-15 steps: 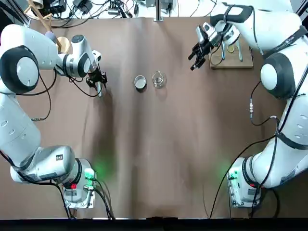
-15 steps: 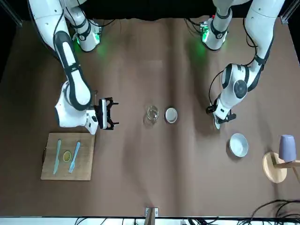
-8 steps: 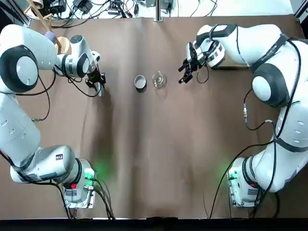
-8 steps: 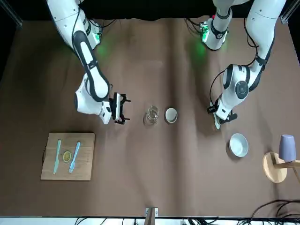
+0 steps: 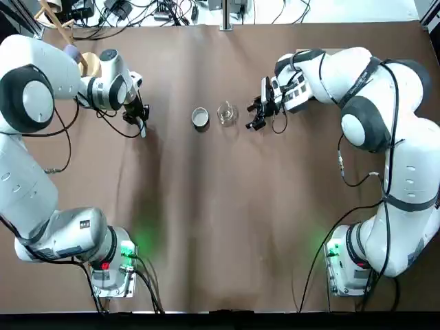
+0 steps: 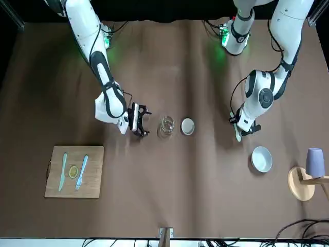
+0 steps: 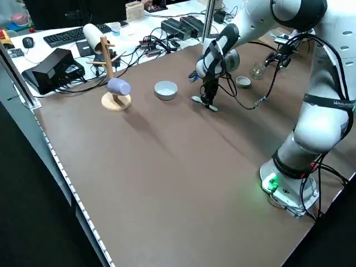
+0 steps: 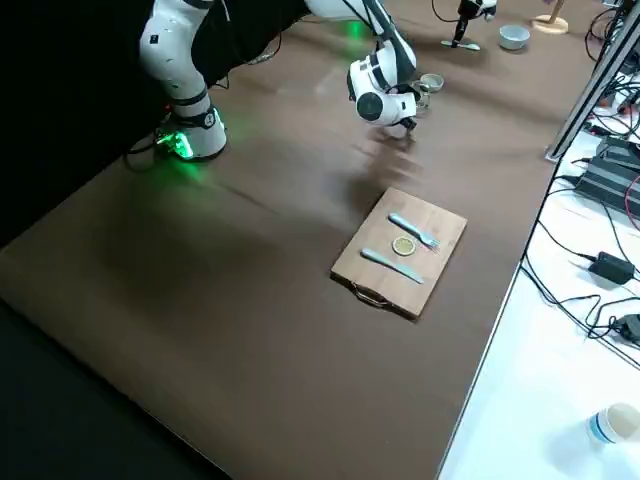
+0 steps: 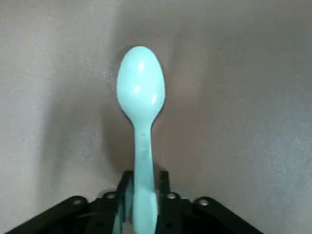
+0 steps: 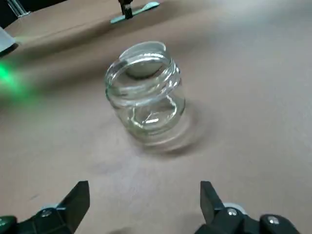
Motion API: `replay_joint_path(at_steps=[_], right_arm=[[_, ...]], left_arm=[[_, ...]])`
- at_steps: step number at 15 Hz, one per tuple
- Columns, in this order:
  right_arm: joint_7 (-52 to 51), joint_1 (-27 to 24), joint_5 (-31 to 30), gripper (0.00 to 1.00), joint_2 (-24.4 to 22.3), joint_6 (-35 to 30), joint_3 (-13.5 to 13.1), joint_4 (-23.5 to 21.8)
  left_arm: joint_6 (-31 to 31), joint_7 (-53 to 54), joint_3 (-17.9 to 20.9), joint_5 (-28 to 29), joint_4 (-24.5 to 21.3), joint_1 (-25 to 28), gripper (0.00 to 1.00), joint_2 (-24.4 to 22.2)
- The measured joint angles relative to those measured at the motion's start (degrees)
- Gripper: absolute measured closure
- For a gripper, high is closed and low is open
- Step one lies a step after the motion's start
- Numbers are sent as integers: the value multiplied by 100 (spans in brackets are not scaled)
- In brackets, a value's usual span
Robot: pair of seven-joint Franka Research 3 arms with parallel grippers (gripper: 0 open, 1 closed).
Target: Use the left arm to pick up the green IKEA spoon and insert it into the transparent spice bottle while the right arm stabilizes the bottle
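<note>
The pale green spoon [image 9: 140,97] has its handle pinched between the fingers of my left gripper [image 5: 139,118], which is shut on it low over the table left of the middle. The spoon [image 6: 238,135] sticks out past the fingertips, bowl end forward. The clear spice bottle [image 5: 225,113] stands upright and open-mouthed at the table's middle back. My right gripper [image 5: 257,115] hovers just to the right of it, open, with the bottle [image 10: 145,92] a short way ahead of the spread fingers [image 10: 78,200] and untouched.
A small grey cap [image 5: 200,117] lies just left of the bottle. A white bowl [image 6: 261,158] and a wooden mug stand [image 6: 308,175] sit beyond the left gripper. A wooden board [image 6: 74,171] with teal cutlery lies at the far right.
The right arm has swung from the wooden board leftward to just beside the bottle, gripper still open. The left gripper, holding the spoon, has barely moved.
</note>
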Motion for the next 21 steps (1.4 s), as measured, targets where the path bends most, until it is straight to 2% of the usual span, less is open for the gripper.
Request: replay_joint_path(at_steps=[1, 2, 11, 16, 21], right_arm=[[-6, 40, 112, 0, 30, 0, 0, 70], [-6, 92, 203, 0, 40, 0, 0, 142], [-9, 281, 282, 0, 566, 22, -21, 963], [-17, 290, 282, 0, 855, 14, -19, 1307], [-49, 407, 282, 0, 910, -11, -16, 1342]], left_arm=[[0, 0, 0, 0, 0, 3, 78, -4], [-1, 0, 0, 0, 0, 4, 79, -5], [-10, 0, -2, 0, 24, 4, 80, -22], [-1195, -5, -29, 1, 417, 4, 80, -628], [-2769, -183, -245, -86, 1255, 3, 80, -1003]])
